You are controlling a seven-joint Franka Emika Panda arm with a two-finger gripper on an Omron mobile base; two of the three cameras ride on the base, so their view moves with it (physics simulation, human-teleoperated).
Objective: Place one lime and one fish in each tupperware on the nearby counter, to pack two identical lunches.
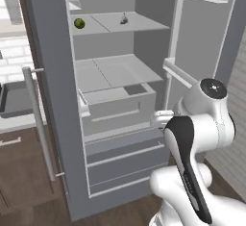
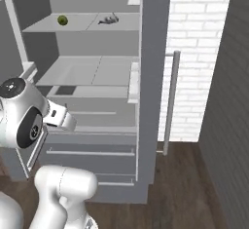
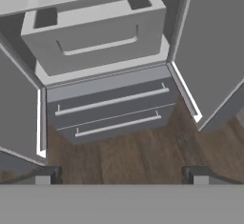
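One dark-green lime (image 1: 79, 23) (image 2: 62, 20) rests on an upper shelf of the open fridge. A small grey fish (image 1: 124, 20) (image 2: 108, 20) lies on the same shelf, to the lime's right. My gripper (image 3: 120, 176) is open and holds nothing. It hangs low in front of the fridge and faces the bottom drawers. A darker grey tupperware (image 1: 14, 100) sits on the pale counter (image 1: 17, 124) left of the fridge door, cut off by the frame edge.
The fridge's left door (image 1: 48, 76) with its long bar handle (image 1: 41, 124) stands between me and the counter. The right door (image 1: 211, 32) is swung open too. A pulled-out crisper drawer (image 3: 95, 35) juts forward above two handled drawers (image 3: 112, 101). Wood floor lies below.
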